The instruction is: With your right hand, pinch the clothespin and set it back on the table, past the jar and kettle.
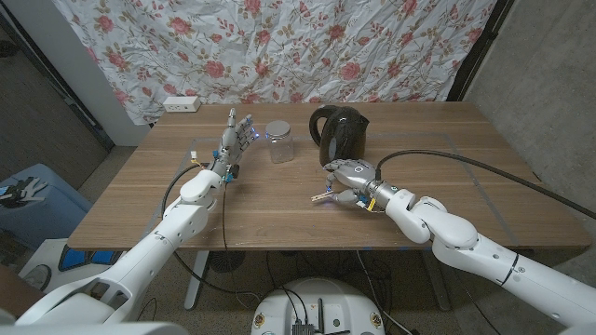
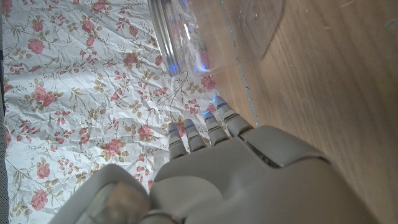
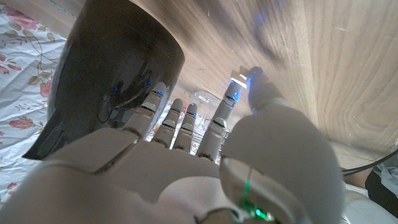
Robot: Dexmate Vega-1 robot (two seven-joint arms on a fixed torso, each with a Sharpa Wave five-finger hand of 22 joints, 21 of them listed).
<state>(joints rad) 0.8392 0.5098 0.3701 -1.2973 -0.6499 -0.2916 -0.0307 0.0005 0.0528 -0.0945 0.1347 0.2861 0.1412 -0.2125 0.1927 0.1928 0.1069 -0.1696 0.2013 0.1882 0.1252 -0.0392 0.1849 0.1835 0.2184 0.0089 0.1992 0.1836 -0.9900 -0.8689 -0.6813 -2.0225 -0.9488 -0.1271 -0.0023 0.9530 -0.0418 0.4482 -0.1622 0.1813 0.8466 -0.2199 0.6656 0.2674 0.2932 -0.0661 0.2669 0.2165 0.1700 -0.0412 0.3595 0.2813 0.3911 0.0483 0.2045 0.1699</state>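
Materials, surface finish
Matt wood-grain table (image 1: 279, 200); glossy black plastic kettle (image 1: 337, 133) at 1 o'clock; clear glass jar (image 1: 279, 141); crumpled floral cloth (image 1: 307, 46) at 12; smooth silver-grey hands.

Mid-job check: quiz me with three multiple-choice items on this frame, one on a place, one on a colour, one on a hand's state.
1. Where does the glass jar stand?
A. left of the kettle
B. right of the kettle
C. at the table's near edge

2. What colour is the kettle?
A. white
B. red
C. black

3. What is the right hand doing?
A. hanging open above the jar
B. pinching the clothespin
C. gripping the kettle's handle

Answers:
1 A, the head view shows the jar on the kettle's left.
2 C, its body is glossy black.
3 B, the clothespin sits between its fingers, in front of the kettle.
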